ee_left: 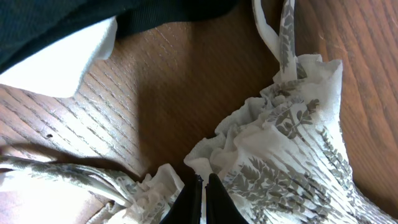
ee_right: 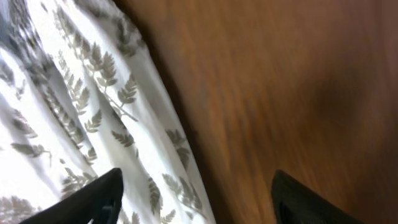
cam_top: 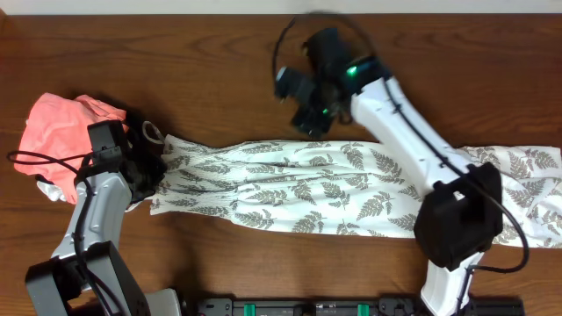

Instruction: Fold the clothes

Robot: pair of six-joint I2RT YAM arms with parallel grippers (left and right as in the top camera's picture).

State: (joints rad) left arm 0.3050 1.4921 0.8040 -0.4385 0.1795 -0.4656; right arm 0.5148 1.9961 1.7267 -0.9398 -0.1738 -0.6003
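Clothes (ee_left: 292,143) ruffle inside left pincer (ee_left: 202,196)

Your left hand (ee_left: 200,200) low, fingers pinched shut on clothes (ee_left: 292,149); your right hand (ee_right: 199,199) wide open, arm stretched forward.

- Clothes (cam_top: 290,184): end far from the left jaws cut off at overhead edge.
- Table (ee_right: 298,93) between the right jaws: blurred.
- Only tips of the left jaws show in wrist view.
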